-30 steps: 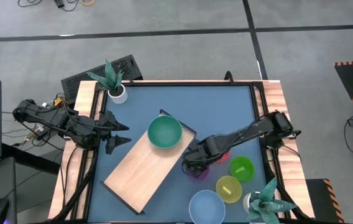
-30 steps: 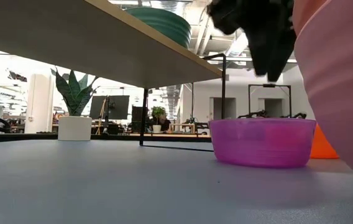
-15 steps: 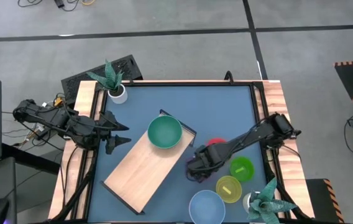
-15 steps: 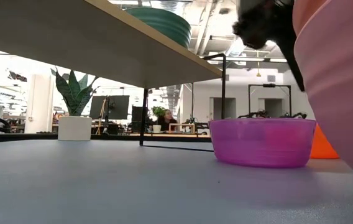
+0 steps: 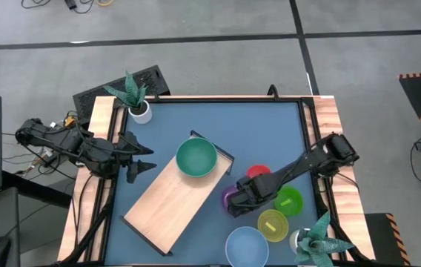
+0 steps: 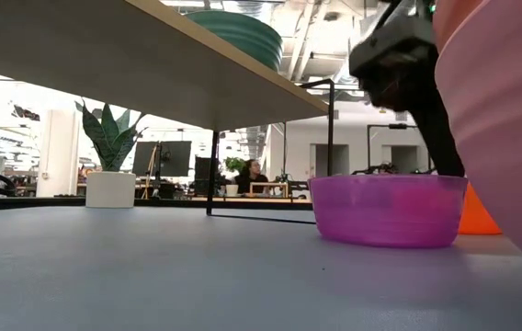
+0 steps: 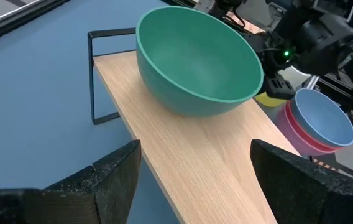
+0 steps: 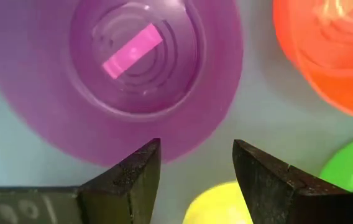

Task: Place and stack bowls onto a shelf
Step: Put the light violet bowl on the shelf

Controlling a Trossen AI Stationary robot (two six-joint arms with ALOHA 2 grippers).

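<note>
The small purple bowl (image 5: pixel 229 196) (image 6: pixel 390 210) (image 8: pixel 133 74) rests on its base on the blue table, beside the shelf's right end. My right gripper (image 5: pixel 239 203) (image 8: pixel 195 163) is open and points down over the bowl's near rim. One finger is over the bowl's wall and the other is outside it. The shelf (image 5: pixel 172 199) (image 7: pixel 189 162) is a light-wood board standing slantwise over the table on black wire legs. A large teal bowl (image 5: pixel 196 158) (image 7: pixel 196 59) sits on its far end. My left gripper (image 5: pixel 141 161) (image 7: pixel 195 177) waits open at the shelf's left side.
A red bowl (image 5: pixel 258 172), a lime bowl (image 5: pixel 288 200) and a yellow-green bowl (image 5: pixel 272 225) crowd the table's right side. A blue bowl (image 5: pixel 246 245) is nested in a pink one (image 6: pixel 509 119) at the near edge. Potted plants stand at the far-left corner (image 5: pixel 135 96) and the near-right corner (image 5: pixel 316 241).
My right gripper has moved toward the table's near edge and down onto the purple bowl, so its fingers now reach the rim. The purple bowl has stayed in place.
</note>
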